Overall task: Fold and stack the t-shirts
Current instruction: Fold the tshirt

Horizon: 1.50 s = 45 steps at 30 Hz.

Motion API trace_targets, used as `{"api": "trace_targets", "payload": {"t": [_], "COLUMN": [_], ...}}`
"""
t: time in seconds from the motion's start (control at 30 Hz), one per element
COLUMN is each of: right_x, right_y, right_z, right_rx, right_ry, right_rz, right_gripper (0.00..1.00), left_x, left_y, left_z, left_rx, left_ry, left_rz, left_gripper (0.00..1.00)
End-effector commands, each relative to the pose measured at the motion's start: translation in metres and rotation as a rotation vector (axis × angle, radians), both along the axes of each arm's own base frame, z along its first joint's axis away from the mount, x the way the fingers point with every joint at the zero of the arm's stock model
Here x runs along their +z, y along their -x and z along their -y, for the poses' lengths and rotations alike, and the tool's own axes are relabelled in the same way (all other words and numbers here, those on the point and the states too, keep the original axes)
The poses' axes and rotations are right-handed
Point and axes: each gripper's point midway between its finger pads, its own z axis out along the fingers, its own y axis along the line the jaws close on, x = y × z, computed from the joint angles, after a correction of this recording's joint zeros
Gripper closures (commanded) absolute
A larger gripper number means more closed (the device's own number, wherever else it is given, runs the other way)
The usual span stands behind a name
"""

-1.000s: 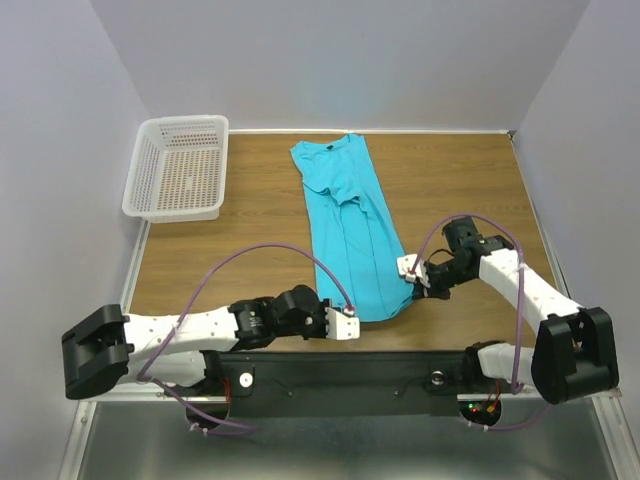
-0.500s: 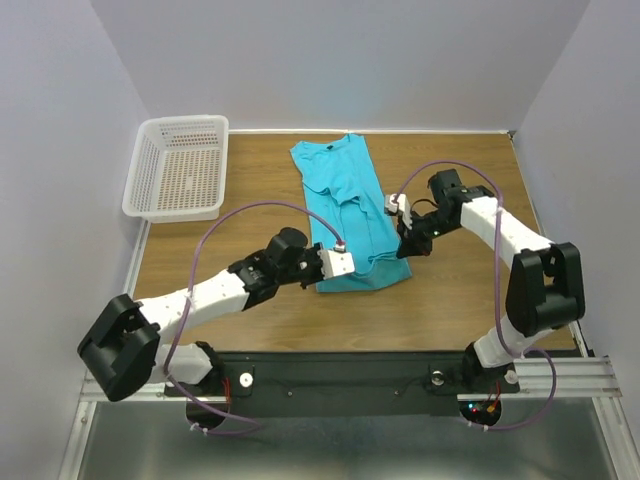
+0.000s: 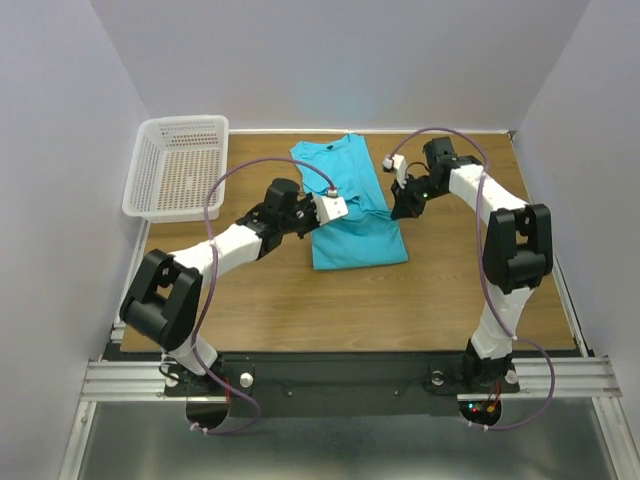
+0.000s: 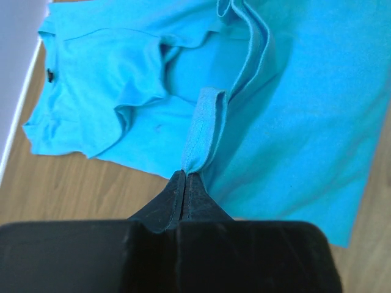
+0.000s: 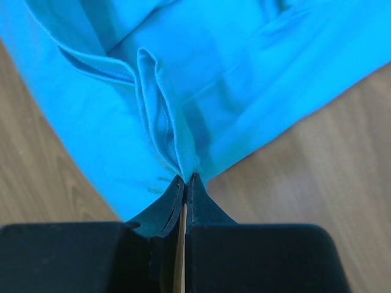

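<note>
The turquoise t-shirt lies mid-table, its lower half doubled up toward the collar, evidently to fold it in two. The left gripper and right gripper are each clamped on a hem corner, both arms stretched far forward, wrists angled down over the cloth

On the top camera I can't make out either set of fingertips, because the wrist housings cover them and the cloth under them. On the left wrist feed the t-shirt runs off the top and right edges, and the dark mark at its neckline is too small to identify. On the right wrist feed the cloth is cut off at the top, left and right. The pinched hem vanishes between the closed fingers of the left gripper and of the right gripper.
</note>
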Motion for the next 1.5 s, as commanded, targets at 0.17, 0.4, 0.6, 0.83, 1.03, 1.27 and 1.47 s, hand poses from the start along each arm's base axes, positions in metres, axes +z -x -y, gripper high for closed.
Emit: {"api": "trace_targets", "payload": {"t": [0.17, 0.4, 0.6, 0.83, 1.03, 1.27, 1.47], "right_x": [0.018, 0.017, 0.016, 0.009, 0.005, 0.006, 0.006], "right_y": [-0.063, -0.081, -0.095, -0.107, -0.112, -0.12, -0.124], "right_z": [-0.013, -0.012, -0.012, -0.015, -0.014, -0.017, -0.021], "right_rx": [-0.07, -0.102, -0.129, -0.147, -0.158, -0.164, -0.166], "right_ry": [-0.056, -0.048, -0.039, -0.046, -0.043, -0.055, -0.067], "right_rz": [0.062, 0.072, 0.078, 0.064, 0.061, 0.065, 0.062], "right_gripper": [1.0, 0.99, 0.99, 0.99, 0.99, 0.99, 0.98], "left_x": [0.036, 0.021, 0.014, 0.009, 0.002, -0.003, -0.009], "left_y": [-0.06, -0.082, -0.101, -0.115, -0.122, -0.13, -0.132], "left_z": [0.004, 0.002, -0.005, -0.006, -0.007, -0.008, -0.009], "left_rx": [0.001, 0.015, 0.054, 0.075, 0.091, 0.1, 0.111], "left_ry": [0.048, 0.031, 0.03, 0.037, 0.032, 0.029, 0.025], "left_rz": [0.093, 0.06, 0.049, 0.032, 0.02, 0.008, -0.006], "left_gripper": [1.0, 1.0, 1.0, 1.0, 1.0, 1.0, 1.0]}}
